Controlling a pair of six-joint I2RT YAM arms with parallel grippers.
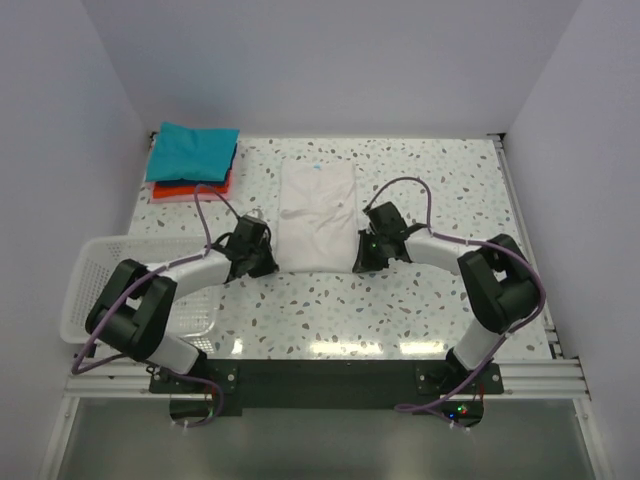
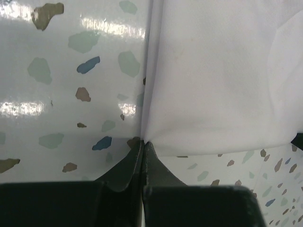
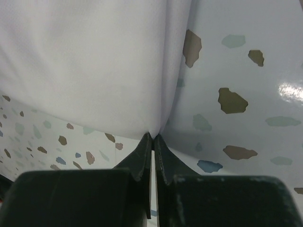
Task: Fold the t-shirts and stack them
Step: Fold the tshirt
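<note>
Claws clamp the white t-shirt (image 1: 316,215) at its near corners, left claw (image 2: 143,143) left, right claw (image 3: 152,137) right; long axis runs away.

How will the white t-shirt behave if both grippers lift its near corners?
Likely floppy: the white t-shirt lies limp and creased, so it should sag between left gripper and right gripper. Probably light; corner-only pinches may slip.
</note>
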